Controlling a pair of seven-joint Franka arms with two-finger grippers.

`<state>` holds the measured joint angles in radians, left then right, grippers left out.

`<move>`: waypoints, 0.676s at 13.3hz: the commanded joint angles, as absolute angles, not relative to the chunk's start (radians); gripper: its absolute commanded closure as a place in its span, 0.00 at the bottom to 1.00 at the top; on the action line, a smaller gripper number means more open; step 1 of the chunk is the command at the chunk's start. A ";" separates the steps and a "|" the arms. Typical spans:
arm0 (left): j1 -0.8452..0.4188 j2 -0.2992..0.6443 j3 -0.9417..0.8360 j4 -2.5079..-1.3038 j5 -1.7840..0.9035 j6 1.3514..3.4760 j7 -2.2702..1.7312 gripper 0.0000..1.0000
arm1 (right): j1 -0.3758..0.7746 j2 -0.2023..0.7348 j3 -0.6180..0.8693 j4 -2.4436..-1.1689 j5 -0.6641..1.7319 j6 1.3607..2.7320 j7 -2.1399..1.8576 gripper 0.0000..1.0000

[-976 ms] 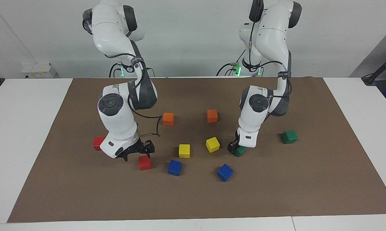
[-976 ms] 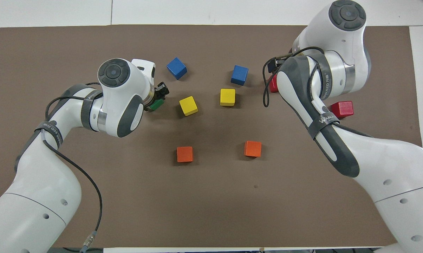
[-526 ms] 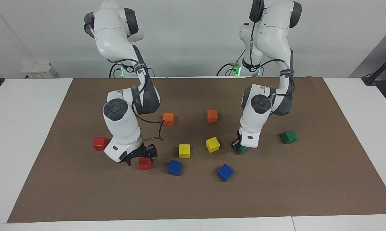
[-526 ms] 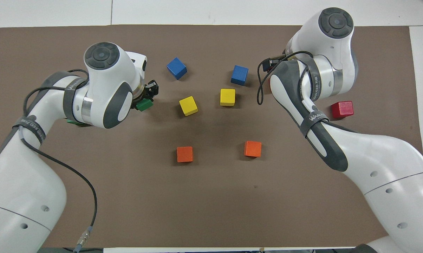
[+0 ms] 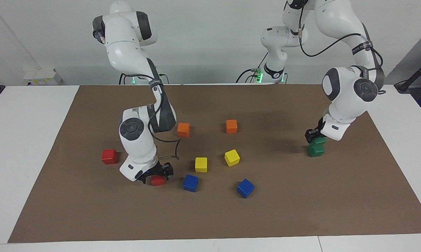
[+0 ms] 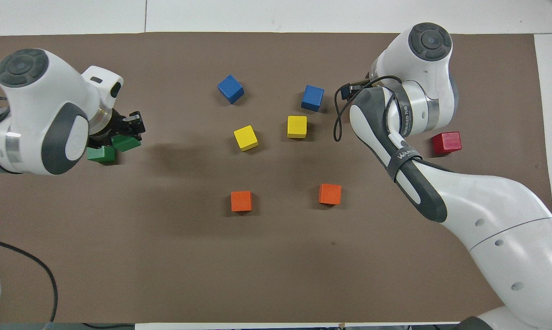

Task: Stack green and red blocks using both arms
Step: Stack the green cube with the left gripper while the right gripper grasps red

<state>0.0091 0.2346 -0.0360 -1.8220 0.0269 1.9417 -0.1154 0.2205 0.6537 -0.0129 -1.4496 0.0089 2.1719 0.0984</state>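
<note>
**A:** What can't you see from your end?

**B:** In the overhead view my right arm's wrist covers the right gripper (image 5: 158, 174) and the small matte red cube under it (image 5: 158, 180). In the facing view that gripper is down over the cube, but it has not gripped yet. My left wrist also half hides the green pair.

**A:** And the left?

**B:** The left gripper (image 5: 314, 135) is clenched on a dark green matte cube (image 5: 319, 140), which sits just above or on the second green cube (image 5: 315, 150) at the left arm's end of the brown mat (image 5: 301, 210); I can't tell if they touch. A second ago that cube was at mid-table beside the yellow cubes (image 5: 232, 157).

**A:** Anything in the way?

**B:** The other red cube (image 5: 109, 156) lies toward the right arm's end, nearer the robots. One blue cube lies beside the right gripper, and the orange cubes (image 5: 183, 129) are well apart from it.
</note>
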 commanded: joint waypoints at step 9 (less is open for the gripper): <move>0.078 0.248 -0.044 -1.891 0.025 2.054 0.032 1.00 | 0.184 0.520 -0.014 -1.493 -0.003 2.016 0.127 1.00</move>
